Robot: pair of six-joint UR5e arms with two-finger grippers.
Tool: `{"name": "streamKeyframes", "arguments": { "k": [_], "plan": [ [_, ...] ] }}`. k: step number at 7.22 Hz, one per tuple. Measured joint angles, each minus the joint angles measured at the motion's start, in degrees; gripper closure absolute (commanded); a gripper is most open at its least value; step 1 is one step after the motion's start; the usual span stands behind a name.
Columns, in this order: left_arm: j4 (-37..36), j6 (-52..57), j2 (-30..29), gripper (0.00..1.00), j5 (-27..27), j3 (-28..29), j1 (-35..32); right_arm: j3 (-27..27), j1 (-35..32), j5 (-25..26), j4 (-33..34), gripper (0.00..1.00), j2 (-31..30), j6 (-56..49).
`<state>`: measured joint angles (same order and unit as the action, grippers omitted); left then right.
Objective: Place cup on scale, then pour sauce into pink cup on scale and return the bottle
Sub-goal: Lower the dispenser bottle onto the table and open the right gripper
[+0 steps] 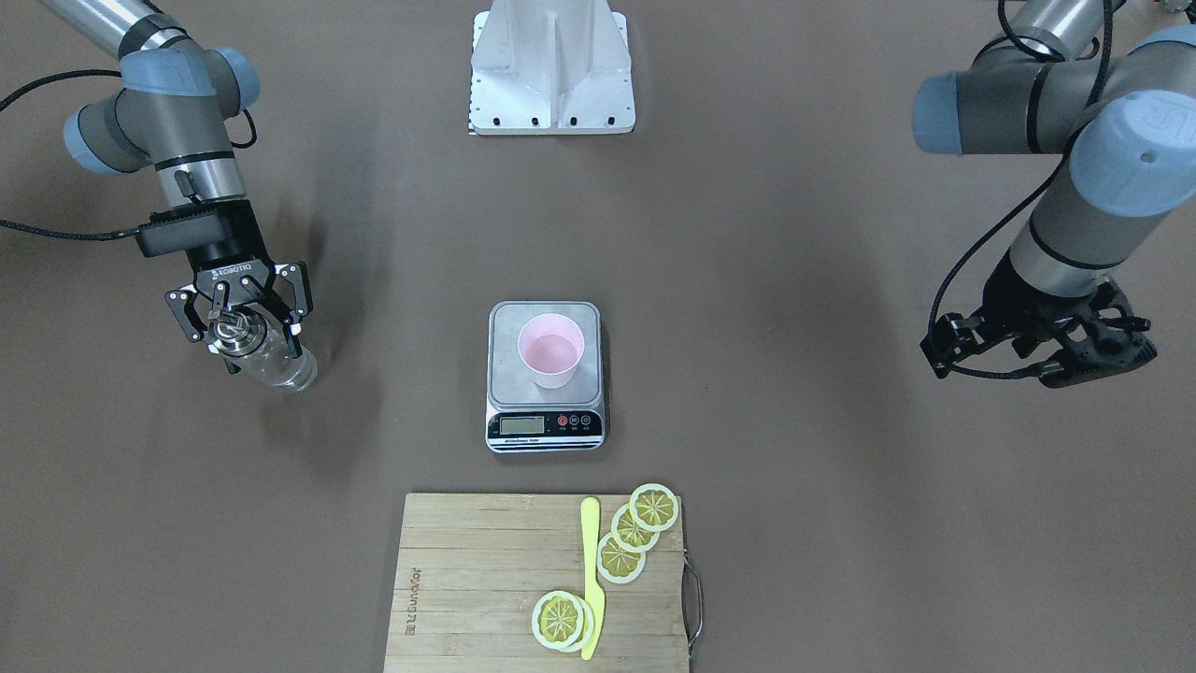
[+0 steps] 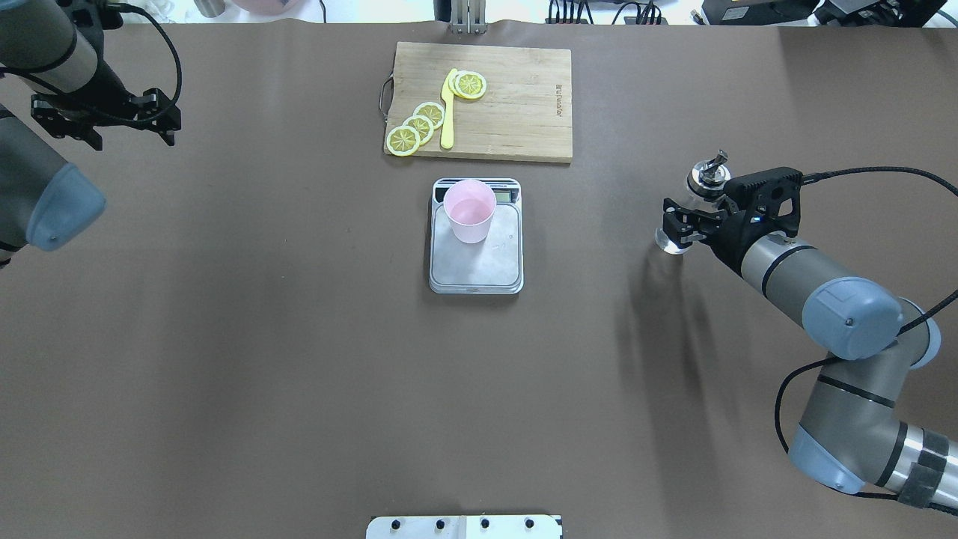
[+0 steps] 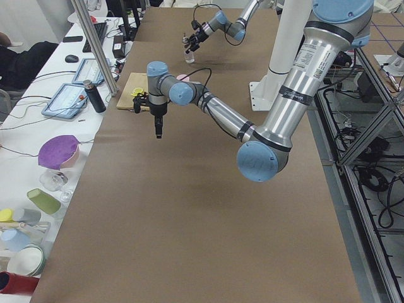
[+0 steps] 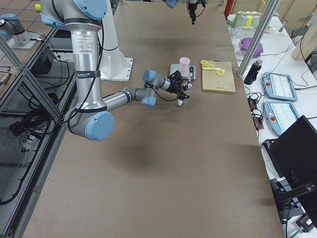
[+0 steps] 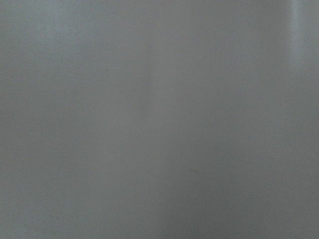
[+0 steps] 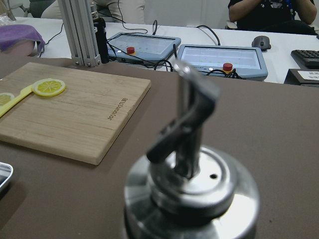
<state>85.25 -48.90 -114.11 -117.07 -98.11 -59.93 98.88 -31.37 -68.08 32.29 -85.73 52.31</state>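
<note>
The pink cup (image 1: pixel 551 350) stands upright on the steel platform of the scale (image 1: pixel 505 322), mid-table; it also shows in the overhead view (image 2: pixel 470 211). My right gripper (image 1: pixel 262 348) is shut on the clear glass bottle (image 1: pixel 280 366), holding it upright by its body well to the side of the scale. The metal pourer top (image 6: pixel 192 164) fills the right wrist view. The clear sauce inside the bottle is hard to make out. My left gripper (image 1: pixel 1145 341) is open and empty, high over the far side of the table, pointing down.
A bamboo cutting board (image 1: pixel 467 579) with several lemon slices (image 1: pixel 621 556) and a yellow knife (image 1: pixel 590 579) lies beyond the scale. The robot's white base (image 1: pixel 551 70) is at the near edge. The left wrist view shows only bare brown table (image 5: pixel 159 119).
</note>
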Motion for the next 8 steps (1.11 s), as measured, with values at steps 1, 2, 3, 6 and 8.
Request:
{"name": "streamKeyframes", "arguments": {
  "k": [1, 2, 3, 6, 8],
  "plan": [
    [0.0, 0.02, 0.02, 0.02, -0.02, 0.09, 0.04, -0.11, 0.01, 0.36, -0.58, 1.0, -0.32, -0.77],
    [0.02, 0.05, 0.02, 0.02, -0.06, 0.15, 0.06, -0.29, 0.15, 0.82, -0.79, 1.0, -0.39, -1.27],
    [0.06, 0.11, 0.02, 0.02, -0.08, 0.23, 0.07, -0.62, 0.47, 1.3, -0.82, 1.0, -0.34, -1.48],
    [0.09, 0.2, 0.02, 0.02, -0.05, 0.37, 0.08, -1.32, 1.25, 1.95, -0.83, 1.0, -0.24, -1.59],
    [0.09, 0.23, 0.02, 0.02, -0.03, 0.41, 0.07, -1.68, 1.37, 1.99, -0.83, 0.51, -0.12, -1.59]
  ]
}}
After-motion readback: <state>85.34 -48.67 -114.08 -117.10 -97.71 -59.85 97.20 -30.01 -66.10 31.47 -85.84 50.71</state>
